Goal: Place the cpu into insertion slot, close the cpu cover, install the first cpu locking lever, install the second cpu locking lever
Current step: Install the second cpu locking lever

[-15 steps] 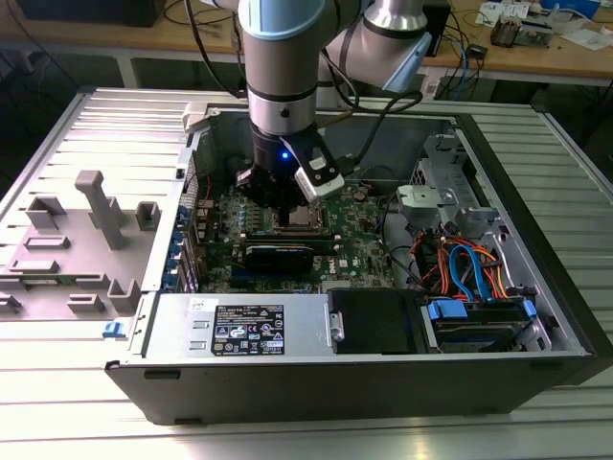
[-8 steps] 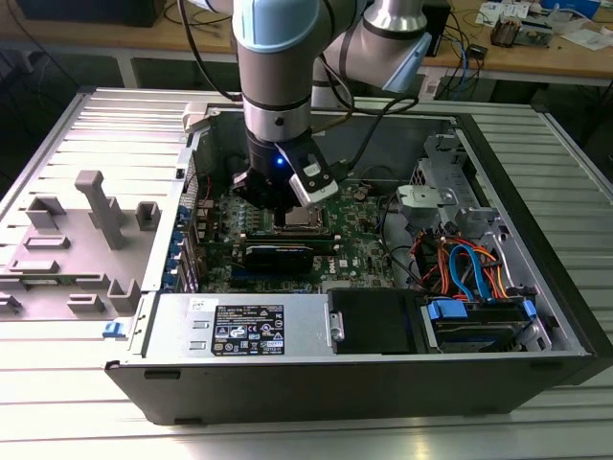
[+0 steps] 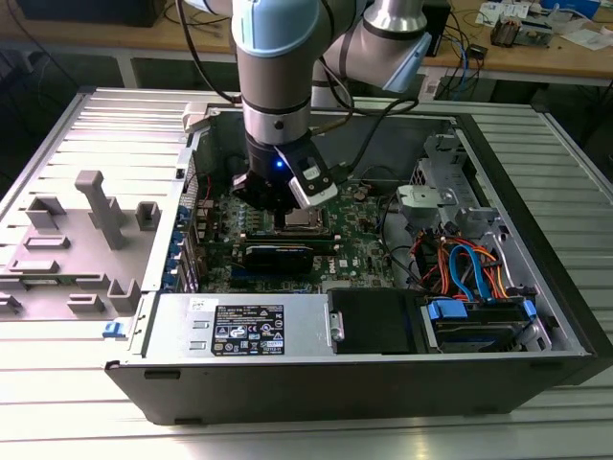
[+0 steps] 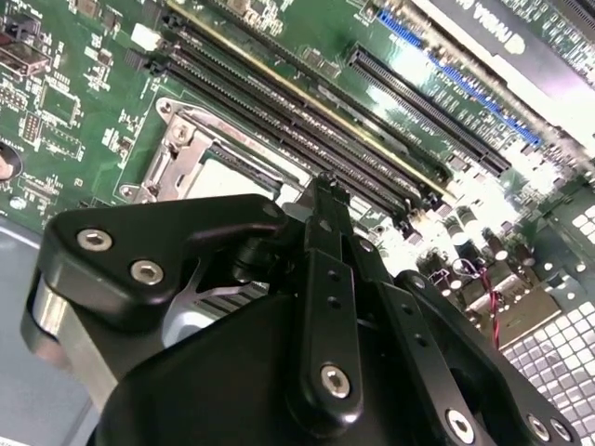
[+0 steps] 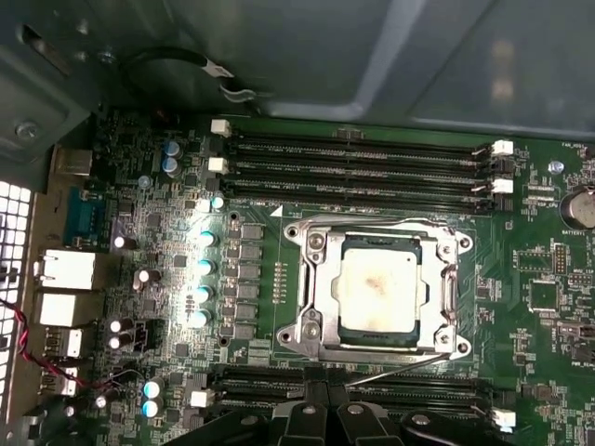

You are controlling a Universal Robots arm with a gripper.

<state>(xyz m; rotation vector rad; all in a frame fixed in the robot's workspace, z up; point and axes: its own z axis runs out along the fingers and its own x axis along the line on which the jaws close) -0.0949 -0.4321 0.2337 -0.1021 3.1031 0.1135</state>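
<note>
In the first wrist view the cpu [image 5: 376, 288] lies flat in the insertion slot [image 5: 462, 243] on the green motherboard. Its silver-grey top shows through the cut-out of the cpu cover [image 5: 319, 283], which lies down over it. A thin wire locking lever [image 5: 400, 370] runs slanted along one side of the socket, and its end sits right at my fingertips. My gripper [image 5: 327, 398] hangs just beside that side of the socket, fingers together with nothing seen between them. The second wrist view shows the gripper [image 4: 324, 186] tip over the socket's edge and the cover [image 4: 186, 153]. In the exterior view the gripper [image 3: 285, 207] is low inside the open case, at the socket [image 3: 305, 221].
Long black memory slots [image 5: 358, 163] flank the socket on two sides. A black graphics card [image 3: 278, 255] lies in front of the socket. A power supply [image 3: 244, 328], a drive bay with orange and blue cables [image 3: 469, 273] and the case walls [image 3: 536, 230] close in around. A grey fixture [image 3: 91, 235] stands at the exterior view's left.
</note>
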